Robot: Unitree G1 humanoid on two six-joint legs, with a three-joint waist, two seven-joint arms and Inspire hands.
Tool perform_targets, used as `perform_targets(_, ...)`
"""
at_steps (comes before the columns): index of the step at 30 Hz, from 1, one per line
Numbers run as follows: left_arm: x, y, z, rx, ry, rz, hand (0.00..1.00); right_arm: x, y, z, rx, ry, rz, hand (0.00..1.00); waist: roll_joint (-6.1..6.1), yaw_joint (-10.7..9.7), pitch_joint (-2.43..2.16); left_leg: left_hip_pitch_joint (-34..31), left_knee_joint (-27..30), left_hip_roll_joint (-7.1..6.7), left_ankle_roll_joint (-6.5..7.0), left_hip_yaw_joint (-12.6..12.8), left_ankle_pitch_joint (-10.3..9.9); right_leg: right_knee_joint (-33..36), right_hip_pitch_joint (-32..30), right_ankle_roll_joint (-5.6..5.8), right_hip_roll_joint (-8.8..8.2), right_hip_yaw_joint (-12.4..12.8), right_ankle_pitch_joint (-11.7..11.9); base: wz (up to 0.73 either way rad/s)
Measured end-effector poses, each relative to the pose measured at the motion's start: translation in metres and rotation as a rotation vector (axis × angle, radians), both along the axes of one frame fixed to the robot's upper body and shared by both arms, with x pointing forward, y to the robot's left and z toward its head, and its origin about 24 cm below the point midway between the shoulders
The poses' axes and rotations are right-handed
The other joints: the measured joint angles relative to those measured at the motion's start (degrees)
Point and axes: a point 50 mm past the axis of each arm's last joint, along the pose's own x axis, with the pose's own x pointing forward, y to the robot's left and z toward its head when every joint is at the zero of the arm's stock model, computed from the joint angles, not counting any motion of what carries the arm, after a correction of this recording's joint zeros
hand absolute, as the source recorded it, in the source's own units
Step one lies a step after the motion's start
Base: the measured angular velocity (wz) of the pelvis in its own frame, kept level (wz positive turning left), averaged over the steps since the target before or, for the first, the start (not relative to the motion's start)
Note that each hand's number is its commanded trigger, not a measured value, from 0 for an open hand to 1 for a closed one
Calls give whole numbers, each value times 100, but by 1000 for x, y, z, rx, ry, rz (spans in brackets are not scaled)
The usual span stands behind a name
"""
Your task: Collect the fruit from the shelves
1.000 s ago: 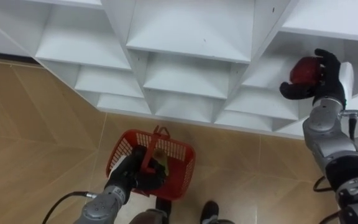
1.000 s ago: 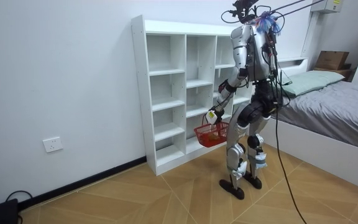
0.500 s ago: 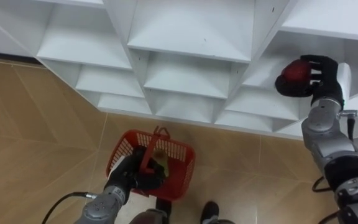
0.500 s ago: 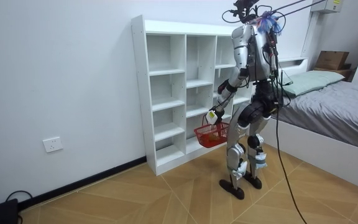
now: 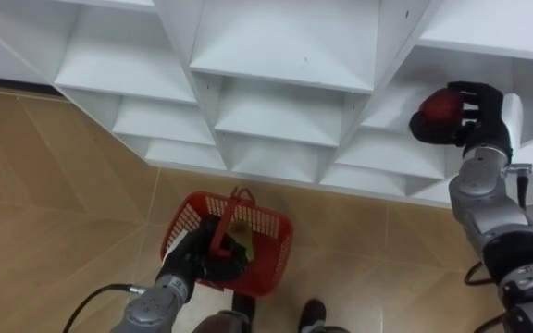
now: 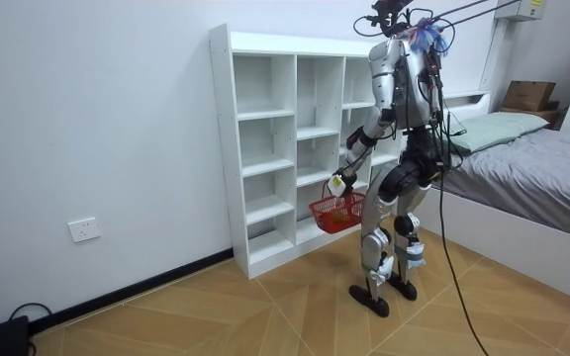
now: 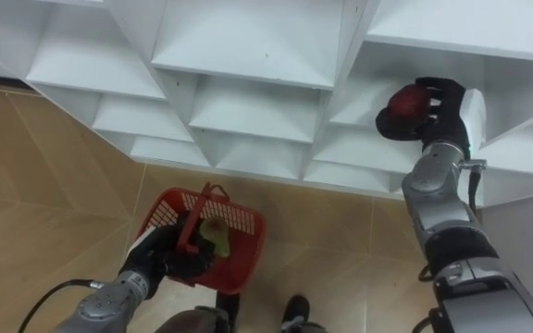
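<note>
Left eye view: my right robot hand [image 5: 485, 113] is curled round a dark red fruit [image 5: 438, 108], holding it up at a right-hand compartment of the white closet [image 5: 285, 55]. Low on my left, my left robot hand [image 5: 195, 262] grips the upright handle [image 5: 235, 207] of the red basket [image 5: 265, 222]. The basket hangs above the wood floor [image 5: 44, 185] with a greenish fruit [image 5: 240, 244] inside. In the room view I stand facing the closet, with a bed [image 6: 542, 168] at the room view's right.
</note>
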Motion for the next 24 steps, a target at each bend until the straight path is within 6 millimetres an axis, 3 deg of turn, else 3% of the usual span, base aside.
perform_targets(9, 6, -2, 4, -21, -18, 7, 100, 2, 10, -5, 16, 48, 111, 100, 49, 32, -22, 375, -190, 15, -7, -31, 2, -325, 465, 16, 51, -93, 50, 3)
perform_targets(15, 7, -7, 5, -30, -26, 8, 100, 1, 26, -4, 39, 26, 211, 100, 126, 54, -67, 574, -248, 15, -7, -19, 3, -414, 678, 24, 65, -85, 55, 0)
perform_targets(24, 9, -9, 11, -50, -77, 13, 100, -11, 42, -16, 70, 48, 313, 100, 143, -117, -95, 1117, -419, 25, -19, 8, -5, -591, 1211, 40, 106, -54, 66, -1)
